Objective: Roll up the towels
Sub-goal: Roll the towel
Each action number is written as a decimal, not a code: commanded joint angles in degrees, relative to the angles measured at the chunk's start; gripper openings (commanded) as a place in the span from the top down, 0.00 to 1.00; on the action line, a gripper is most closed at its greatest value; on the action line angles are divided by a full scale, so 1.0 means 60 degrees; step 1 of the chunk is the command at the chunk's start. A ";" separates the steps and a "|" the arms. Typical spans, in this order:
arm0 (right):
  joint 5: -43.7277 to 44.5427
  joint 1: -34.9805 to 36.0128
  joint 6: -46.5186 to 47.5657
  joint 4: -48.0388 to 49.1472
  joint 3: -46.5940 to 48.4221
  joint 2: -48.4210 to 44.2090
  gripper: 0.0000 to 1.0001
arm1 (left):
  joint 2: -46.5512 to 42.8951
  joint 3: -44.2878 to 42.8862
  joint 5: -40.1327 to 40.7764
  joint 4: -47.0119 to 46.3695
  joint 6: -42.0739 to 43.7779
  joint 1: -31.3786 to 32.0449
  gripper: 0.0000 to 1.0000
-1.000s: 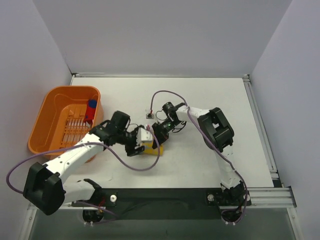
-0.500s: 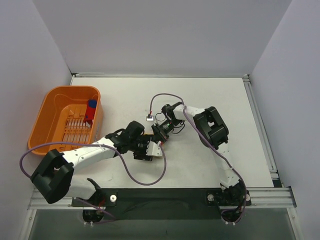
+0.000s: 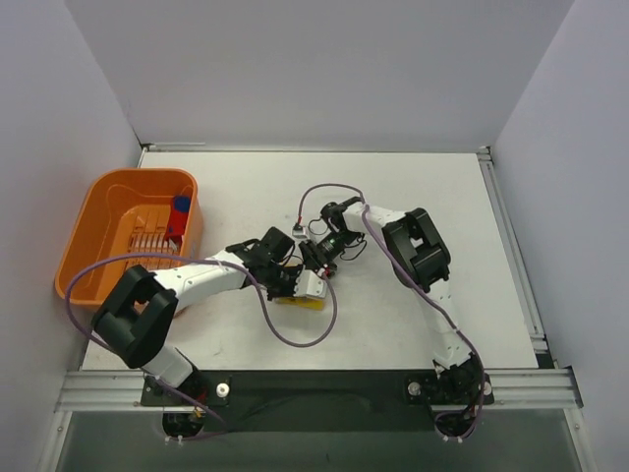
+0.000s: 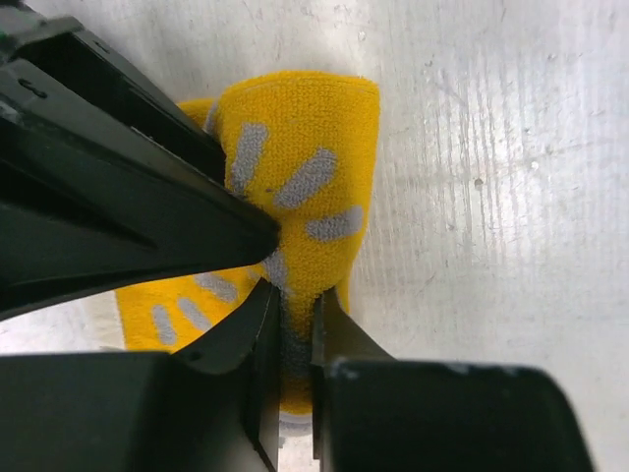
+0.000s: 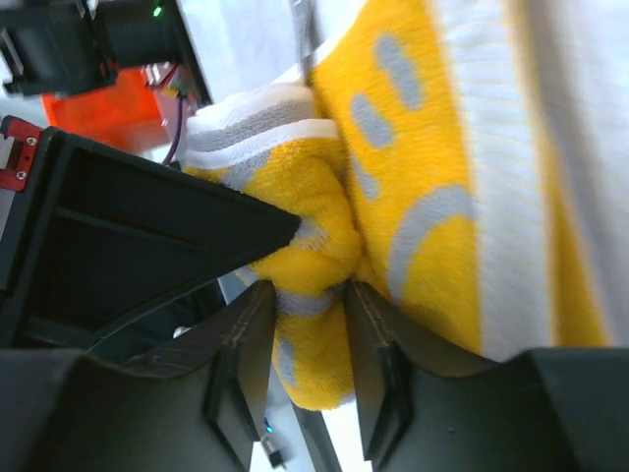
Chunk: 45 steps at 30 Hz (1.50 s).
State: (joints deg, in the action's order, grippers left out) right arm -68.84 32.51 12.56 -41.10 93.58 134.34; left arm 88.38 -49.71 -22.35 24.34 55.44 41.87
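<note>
- Table (image 3: pixel 413 197): the yellow towel (image 3: pixel 301 300) lies mid-table toward the near edge, with its long axis roughly along that edge.
- Orange tub (image 3: pixel 77 251), left edge: holds the red and turquoise towel (image 3: pixel 181 210), nearer the left arm.
- Left gripper (image 4: pixel 291 315): clenched on a fold of the yellow towel.
- Right gripper (image 5: pixel 300 324): grasping a bunched fold, directly opposite.
- Only the wrist views show these grips.
</note>
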 commanded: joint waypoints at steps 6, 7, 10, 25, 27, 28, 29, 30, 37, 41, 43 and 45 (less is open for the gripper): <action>0.1834 -0.1213 -0.1316 0.0315 -0.0081 -0.2159 0.62 | 0.2419 -0.2533 -0.2965 0.4247 -0.0232 -0.1659 0.94; 0.1849 -0.1505 -0.1548 0.0419 -0.0273 -0.2553 0.62 | 0.2641 -0.2786 -0.3144 0.4742 -0.0173 -0.1979 0.94; 0.1864 -0.1902 -0.1726 0.0581 -0.0961 -0.3169 0.64 | 0.3651 -0.3986 -0.3554 0.5593 -0.0056 -0.2420 0.94; 0.2624 -0.2563 0.0102 0.0480 -0.2589 -0.5705 0.64 | 0.9321 -0.9877 -0.4171 1.0326 0.0560 -0.3813 0.85; 0.3092 -0.2460 0.0440 0.0142 -0.2618 -0.6099 0.63 | 0.9600 -1.0200 -0.4156 1.0431 0.0545 -0.3858 0.83; 0.3297 -0.2300 0.0876 0.0112 -0.2705 -0.6290 0.62 | 0.9688 -1.0273 -0.4142 1.0591 0.0560 -0.3858 0.82; 0.3502 -0.2139 0.1098 0.0083 -0.2866 -0.6495 0.60 | 0.9762 -1.0433 -0.4156 1.0665 0.0560 -0.3858 0.81; 0.4055 -0.1949 0.1391 0.0054 -0.2925 -0.6816 0.59 | 0.9922 -1.0522 -0.4171 1.0825 0.0603 -0.3858 0.80; 0.7000 0.0673 0.3341 0.0622 -0.2941 -0.6454 0.38 | 1.0407 -1.0816 -0.3820 1.1002 0.0765 -0.3770 0.79; 0.8131 0.1960 0.4014 0.2726 -0.3145 -0.6146 0.38 | 1.0539 -1.0992 -0.3805 1.0988 0.0662 -0.3770 0.79; 0.8425 0.2343 0.4687 0.3376 -0.3524 -0.6087 0.38 | 1.0524 -1.0963 -0.3790 1.1002 0.0662 -0.3770 0.79; 0.8646 0.2767 0.5257 0.4343 -0.3862 -0.6102 0.38 | 1.0553 -1.0948 -0.3790 1.1002 0.0648 -0.3770 0.79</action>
State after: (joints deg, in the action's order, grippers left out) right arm -23.35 46.39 36.40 -24.36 72.66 98.08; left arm 147.33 -115.22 -56.03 91.70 54.15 19.44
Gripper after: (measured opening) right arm 0.619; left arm 0.255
